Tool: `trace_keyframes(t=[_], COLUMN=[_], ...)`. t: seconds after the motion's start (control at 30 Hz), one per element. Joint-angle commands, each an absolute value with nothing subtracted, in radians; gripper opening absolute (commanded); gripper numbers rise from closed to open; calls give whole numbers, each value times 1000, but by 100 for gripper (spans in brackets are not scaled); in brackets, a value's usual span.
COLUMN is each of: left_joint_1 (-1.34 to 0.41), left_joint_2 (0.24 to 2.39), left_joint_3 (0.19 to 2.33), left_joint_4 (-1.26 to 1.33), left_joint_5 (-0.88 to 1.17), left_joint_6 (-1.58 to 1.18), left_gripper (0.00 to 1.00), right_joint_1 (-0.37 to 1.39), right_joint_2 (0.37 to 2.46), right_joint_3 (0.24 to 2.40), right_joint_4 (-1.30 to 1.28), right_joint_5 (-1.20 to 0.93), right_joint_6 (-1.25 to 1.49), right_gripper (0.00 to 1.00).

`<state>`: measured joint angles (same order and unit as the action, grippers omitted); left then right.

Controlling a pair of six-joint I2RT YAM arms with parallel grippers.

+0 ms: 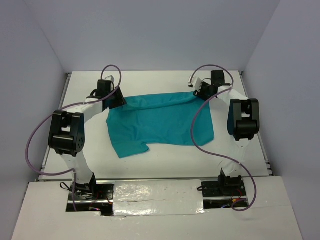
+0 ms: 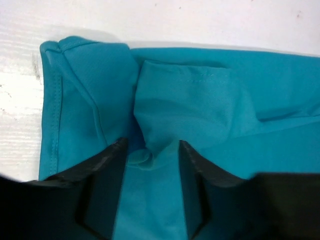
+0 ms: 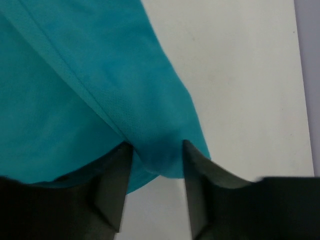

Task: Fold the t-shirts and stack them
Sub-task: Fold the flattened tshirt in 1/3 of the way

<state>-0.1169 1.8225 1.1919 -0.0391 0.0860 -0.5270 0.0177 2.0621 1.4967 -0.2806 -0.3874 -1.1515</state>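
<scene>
The teal t-shirt (image 1: 160,122) lies spread on the white table (image 1: 150,82), with a sleeve pointing to the near left. My left gripper (image 1: 116,99) is at the shirt's far-left corner. In the left wrist view its jaws (image 2: 151,145) stand narrowly apart with puckered teal cloth (image 2: 200,100) lying loose below the tips. My right gripper (image 1: 202,91) is at the far-right corner. In the right wrist view (image 3: 157,145) a rounded fold of the shirt's edge (image 3: 75,75) lies between the open tips. No white tag shows.
Purple cables (image 1: 35,140) loop from both arms. Grey walls close in the left, back and right. The table's right edge (image 3: 295,100) runs close to the right gripper. A foil-covered board (image 1: 155,195) lies at the near edge by the arm bases.
</scene>
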Motion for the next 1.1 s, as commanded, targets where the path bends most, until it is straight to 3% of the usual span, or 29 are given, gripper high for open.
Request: trace_keyframes(t=[0.0, 0.13, 0.17, 0.2, 0.3, 0.47, 0.57, 0.63, 1.07], left_joint_1=[-120, -118, -118, -118, -115, -103, -97, -94, -78], left_joint_2=[1746, 1651, 1629, 1585, 1490, 1367, 1277, 1243, 943], left_joint_3=[1203, 1184, 1183, 1181, 1151, 1060, 956, 910, 666], left_joint_4=[-58, -52, -52, -55, -51, -46, -40, -32, -64], left_joint_5=[78, 78, 80, 83, 97, 153, 187, 195, 155], left_joint_6=[-517, -520, -519, -518, -518, -554, -594, -627, -719], left_gripper=[61, 61, 66, 80, 81, 77, 64, 61, 66], right_joint_1=[-36, -87, -97, -113, -120, -78, -32, -5, 32], right_joint_2=[1941, 1836, 1813, 1771, 1734, 1755, 1834, 1940, 2177], right_joint_3=[1456, 1433, 1422, 1417, 1436, 1476, 1535, 1654, 1806], right_joint_4=[-328, -403, -425, -463, -535, -530, -462, -514, -611], right_joint_5=[-403, -475, -492, -526, -589, -675, -617, -544, -298], right_joint_6=[-1169, -1181, -1187, -1190, -1163, -915, -675, -597, -594], right_gripper=[55, 62, 68, 68, 67, 52, 38, 31, 29])
